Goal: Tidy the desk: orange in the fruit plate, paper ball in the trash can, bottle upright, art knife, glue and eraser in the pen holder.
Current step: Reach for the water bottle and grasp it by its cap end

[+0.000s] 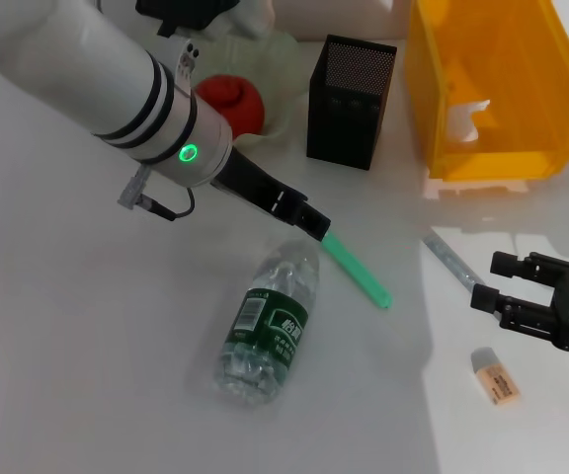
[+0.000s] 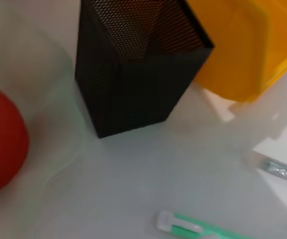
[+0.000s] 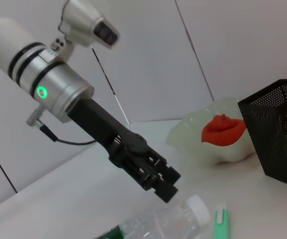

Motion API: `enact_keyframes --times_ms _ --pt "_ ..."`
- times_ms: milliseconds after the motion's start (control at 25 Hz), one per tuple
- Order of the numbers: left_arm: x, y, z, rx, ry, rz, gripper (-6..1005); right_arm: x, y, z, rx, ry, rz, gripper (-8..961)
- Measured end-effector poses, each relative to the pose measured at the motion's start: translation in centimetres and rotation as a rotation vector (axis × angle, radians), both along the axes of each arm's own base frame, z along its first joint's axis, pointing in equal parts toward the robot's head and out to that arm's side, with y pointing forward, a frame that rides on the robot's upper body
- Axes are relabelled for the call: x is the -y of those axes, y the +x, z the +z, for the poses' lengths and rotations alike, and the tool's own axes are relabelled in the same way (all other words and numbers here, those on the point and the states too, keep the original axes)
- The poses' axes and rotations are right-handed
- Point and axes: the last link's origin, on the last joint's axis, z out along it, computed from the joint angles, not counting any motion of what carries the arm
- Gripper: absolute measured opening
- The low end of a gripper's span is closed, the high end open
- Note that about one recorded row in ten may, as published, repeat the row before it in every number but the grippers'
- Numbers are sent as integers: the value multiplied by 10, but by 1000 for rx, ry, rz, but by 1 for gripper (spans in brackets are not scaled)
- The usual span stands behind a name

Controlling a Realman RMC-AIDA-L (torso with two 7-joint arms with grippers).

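The head view looks down from above over the whole desk. The left wrist view sits close above the pen holder (image 2: 133,64), facing downward. The right wrist view looks low across the desk; all 3 share the pen holder (image 1: 351,99) (image 3: 280,129).

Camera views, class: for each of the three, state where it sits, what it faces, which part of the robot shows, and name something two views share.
Head view: on the robot's head, looking forward and down at the desk; shows the left gripper above the lying bottle and the right gripper near the eraser.
Left wrist view: on the left wrist, facing the pen holder and trash can; no robot part shows.
Right wrist view: on the right wrist, facing the left arm.
Shared: the orange in the fruit plate, in all three.
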Motion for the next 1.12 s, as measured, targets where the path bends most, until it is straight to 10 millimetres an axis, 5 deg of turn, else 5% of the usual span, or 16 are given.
enact_keyframes --times_ms 1120 --pt "0 -28 -42 38 53 43 714 -12 -7 -16 -25 -33 -11 683"
